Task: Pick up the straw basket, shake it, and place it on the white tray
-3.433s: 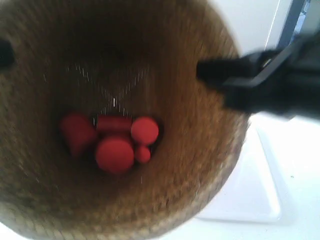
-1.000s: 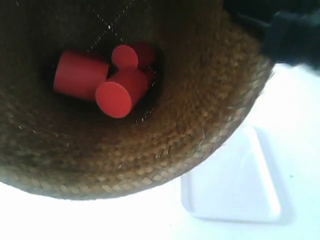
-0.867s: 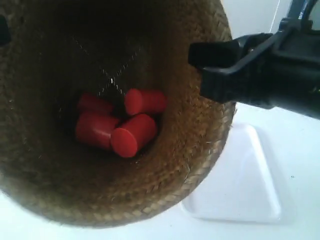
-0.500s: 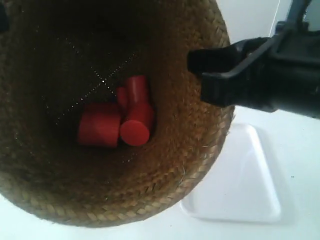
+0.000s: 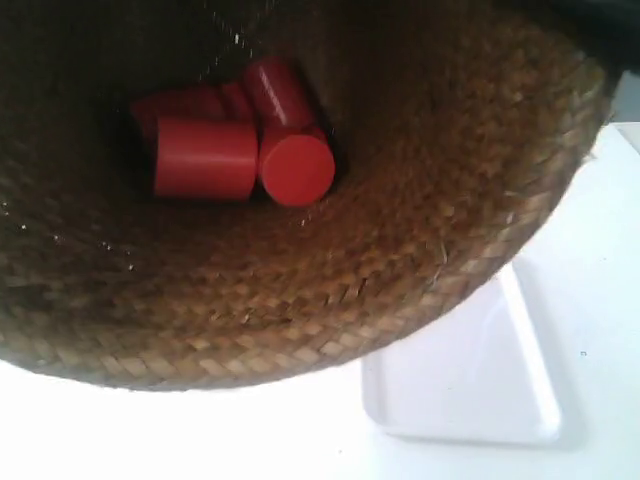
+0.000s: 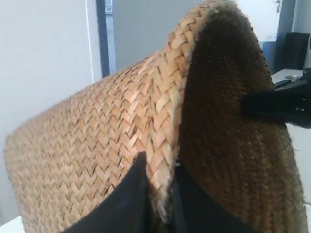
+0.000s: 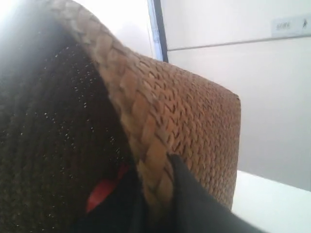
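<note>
Over the desk (image 5: 150,440), the straw basket (image 5: 400,260) has swung again, so still shaking, left hand (image 6: 158,167) and right hand (image 7: 153,170) clamping its rim.

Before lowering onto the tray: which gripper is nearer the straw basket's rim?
Neither, it's a tie: the left gripper and right gripper each clamp the straw basket at its rim, on opposite sides, one finger inside, one outside.
</note>
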You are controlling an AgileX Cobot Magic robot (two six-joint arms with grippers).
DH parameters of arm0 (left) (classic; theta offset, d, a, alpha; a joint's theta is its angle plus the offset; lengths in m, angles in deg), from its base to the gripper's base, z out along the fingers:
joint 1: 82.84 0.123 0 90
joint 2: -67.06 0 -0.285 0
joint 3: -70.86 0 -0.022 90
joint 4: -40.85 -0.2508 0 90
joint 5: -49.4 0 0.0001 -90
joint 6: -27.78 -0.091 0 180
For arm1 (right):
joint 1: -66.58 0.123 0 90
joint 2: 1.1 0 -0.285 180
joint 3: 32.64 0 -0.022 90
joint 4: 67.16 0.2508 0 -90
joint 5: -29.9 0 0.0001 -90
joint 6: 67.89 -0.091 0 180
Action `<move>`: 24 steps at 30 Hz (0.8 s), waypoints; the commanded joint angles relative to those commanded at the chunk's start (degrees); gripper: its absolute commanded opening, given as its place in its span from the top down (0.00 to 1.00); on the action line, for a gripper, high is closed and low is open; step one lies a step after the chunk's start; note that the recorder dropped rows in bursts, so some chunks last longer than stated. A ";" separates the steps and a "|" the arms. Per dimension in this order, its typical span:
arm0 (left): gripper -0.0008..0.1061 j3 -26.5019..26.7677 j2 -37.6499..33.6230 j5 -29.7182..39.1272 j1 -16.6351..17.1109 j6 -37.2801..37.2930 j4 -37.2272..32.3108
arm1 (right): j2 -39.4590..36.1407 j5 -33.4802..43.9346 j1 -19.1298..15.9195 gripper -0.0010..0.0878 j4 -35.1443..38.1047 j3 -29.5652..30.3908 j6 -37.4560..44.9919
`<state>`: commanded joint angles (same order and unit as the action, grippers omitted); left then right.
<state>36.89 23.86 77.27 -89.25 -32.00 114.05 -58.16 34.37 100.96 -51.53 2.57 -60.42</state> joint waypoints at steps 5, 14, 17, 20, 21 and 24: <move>0.99 6.20 3.10 3.36 0.00 -0.88 4.62 | 2.97 2.69 2.52 0.99 4.43 -6.28 -3.80; 0.99 1.78 -0.15 3.92 0.00 -2.40 5.09 | -1.67 0.96 2.52 0.99 2.75 -5.00 -4.93; 0.99 5.86 2.73 6.18 0.00 -2.75 5.55 | 4.13 4.45 4.43 0.99 2.75 -7.98 -5.03; 0.99 3.73 2.01 5.06 0.00 -3.09 5.65 | 4.79 2.97 4.03 0.99 -0.63 -4.54 -4.29; 0.99 -0.43 -1.33 0.99 0.00 -3.38 5.91 | -0.04 -1.06 2.79 0.99 -1.61 -0.83 -4.39; 0.99 0.91 -2.05 5.48 0.00 -2.26 7.94 | -0.55 3.63 2.99 0.99 -0.87 -3.62 -9.85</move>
<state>37.79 21.81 82.75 -89.25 -34.26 121.99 -58.71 38.00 103.94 -52.40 -1.05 -70.27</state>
